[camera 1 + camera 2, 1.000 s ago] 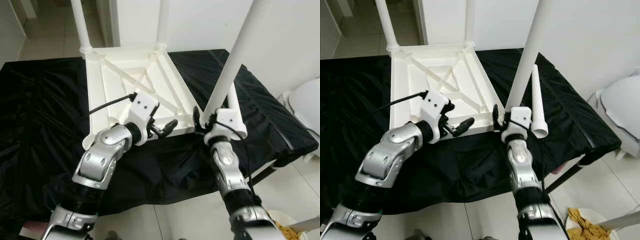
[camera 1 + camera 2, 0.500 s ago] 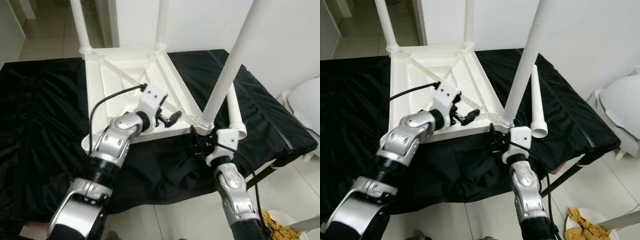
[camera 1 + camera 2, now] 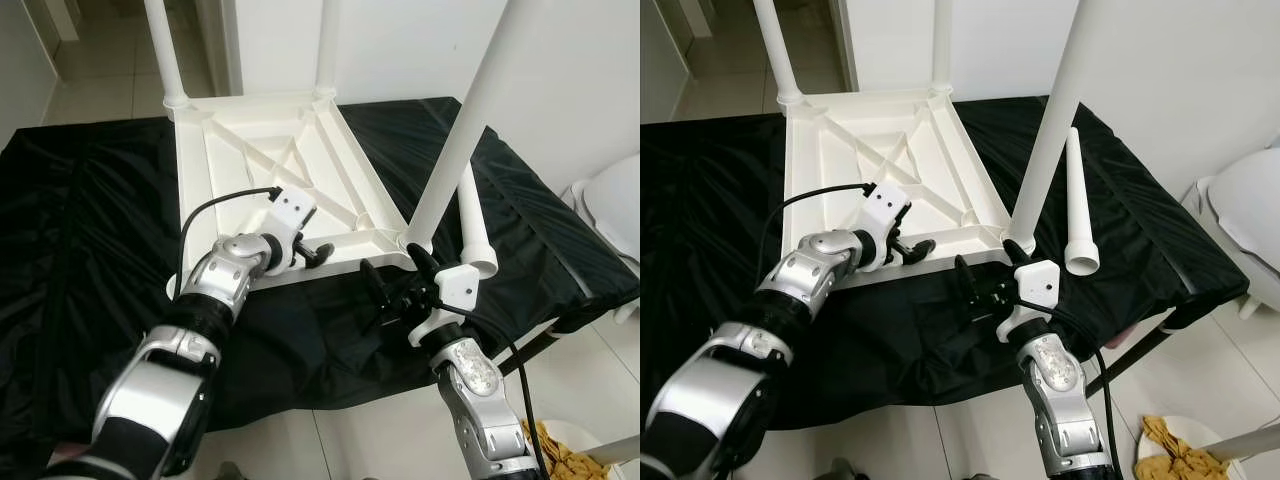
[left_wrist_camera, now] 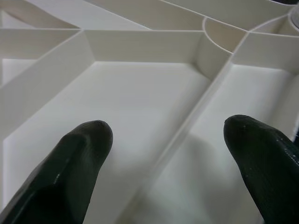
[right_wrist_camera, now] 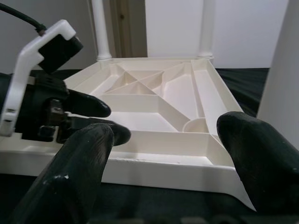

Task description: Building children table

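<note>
Upturned white plastic tabletop lying on a black cloth, ribbed underside facing up — moulded diagonals and boxy cells, smooth and matte. Three round legs seated and standing up from its corners: far left leg, far right leg, near right leg. Near left corner apparently unfilled, though hidden behind the left forearm. Fourth leg lying loose on the cloth just beside the tabletop's right edge, tapered, flared open end toward the robot.

Left gripper over the tabletop's near rim, fingers spread wide, straddling a rib above an open cell in the left wrist view; gripping nothing. Right gripper hovering off the tabletop's near right corner, just below the foot of the near right leg, fingers parted wide and empty, aimed across the near rim.

By the look of it, three-quarters done: last leg to go. Next move likely calls for the right gripper to swing to the loose leg, close around its smooth shaft, and carry it to the remaining corner socket — slippery round plastic, so a firm centred grip needed, with the left steadying the tabletop.
</note>
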Robot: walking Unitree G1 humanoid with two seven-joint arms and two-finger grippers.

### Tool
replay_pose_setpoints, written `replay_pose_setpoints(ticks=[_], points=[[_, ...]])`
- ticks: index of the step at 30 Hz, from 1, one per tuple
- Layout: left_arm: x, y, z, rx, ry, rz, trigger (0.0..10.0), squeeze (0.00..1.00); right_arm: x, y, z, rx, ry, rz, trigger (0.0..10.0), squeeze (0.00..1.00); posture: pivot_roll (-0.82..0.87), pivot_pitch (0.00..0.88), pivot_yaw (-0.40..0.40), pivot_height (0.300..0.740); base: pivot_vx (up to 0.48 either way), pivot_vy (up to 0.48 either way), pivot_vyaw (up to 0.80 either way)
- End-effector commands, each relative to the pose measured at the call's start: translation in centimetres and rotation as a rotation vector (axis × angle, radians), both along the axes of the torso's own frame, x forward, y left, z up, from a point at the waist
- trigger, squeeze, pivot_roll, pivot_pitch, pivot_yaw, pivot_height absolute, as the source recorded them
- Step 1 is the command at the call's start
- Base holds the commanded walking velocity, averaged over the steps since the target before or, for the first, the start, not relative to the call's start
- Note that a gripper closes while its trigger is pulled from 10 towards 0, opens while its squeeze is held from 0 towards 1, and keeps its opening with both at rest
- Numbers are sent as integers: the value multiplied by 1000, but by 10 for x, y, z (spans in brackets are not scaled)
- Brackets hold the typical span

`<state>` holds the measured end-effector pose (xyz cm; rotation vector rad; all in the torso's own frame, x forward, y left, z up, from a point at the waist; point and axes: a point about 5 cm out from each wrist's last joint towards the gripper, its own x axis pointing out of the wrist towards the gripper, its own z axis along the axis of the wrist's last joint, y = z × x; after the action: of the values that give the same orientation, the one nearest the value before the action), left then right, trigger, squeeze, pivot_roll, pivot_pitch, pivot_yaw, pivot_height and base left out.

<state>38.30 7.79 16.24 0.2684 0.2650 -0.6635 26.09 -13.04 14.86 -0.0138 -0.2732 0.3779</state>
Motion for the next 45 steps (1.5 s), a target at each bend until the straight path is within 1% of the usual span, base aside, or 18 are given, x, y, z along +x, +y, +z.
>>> replay_pose_setpoints(ticks=[1,5,7,12,14,17,18,20,21,22,25,27,29,36,37,41,45], points=[[9,12,-3,82,-56,212,10000,0,-1,3,3,0,13,19,10000,0,-102,76,12,740,0,0,0],[11,12,-4,113,-53,207,10000,0,-2,4,5,-5,13,19,10000,0,-105,80,14,740,0,0,0],[11,9,-9,157,-30,179,10000,0,-3,3,7,-11,18,14,10000,0,-113,90,22,740,0,0,0],[10,6,-12,167,-17,156,10000,0,-4,2,7,-17,22,11,10000,0,-118,96,27,740,0,0,0],[9,4,-17,183,1,134,10000,0,-5,0,7,-22,32,5,10000,0,-118,96,27,740,0,0,0],[7,5,-24,204,27,150,10000,0,-7,-1,6,-32,41,-5,10000,0,-126,102,33,740,0,0,0],[7,5,-24,204,27,150,10000,0,-7,-1,6,-32,41,-5,10000,0,-126,102,33,740,0,0,0],[7,6,-28,189,61,166,10000,0,-8,1,6,-38,45,-6,10000,0,-128,101,34,740,0,0,0],[6,7,-29,186,70,170,157,0,-8,1,6,-40,46,-5,10000,0,-129,101,34,740,0,0,0],[6,8,-30,186,76,174,0,0,-7,2,6,-43,46,-4,10000,0,-129,101,34,740,0,0,0],[6,9,-30,191,80,175,0,0,-7,2,6,-47,46,-3,10000,0,-127,99,34,740,0,0,0],[6,9,-30,204,82,173,0,0,-6,1,7,-52,44,-4,10000,0,-127,99,34,740,0,0,0],[7,10,-30,235,86,163,0,0,-4,0,8,-58,42,-8,10000,0,-124,98,34,740,0,0,0],[10,16,-24,231,79,188,0,0,-2,0,9,-62,41,-16,10000,0,-121,93,40,740,0,0,0],[11,19,-24,234,77,201,0,0,-2,0,9,-62,40,-18,10000,0,-120,93,42,740,0,0,0],[10,24,-26,233,83,205,0,0,0,-1,10,-67,36,-24,10000,0,-119,91,46,740,0,0,0],[8,25,-28,231,88,204,0,0,1,-2,10,-70,33,-27,10000,0,-121,91,48,740,0,0,0]])
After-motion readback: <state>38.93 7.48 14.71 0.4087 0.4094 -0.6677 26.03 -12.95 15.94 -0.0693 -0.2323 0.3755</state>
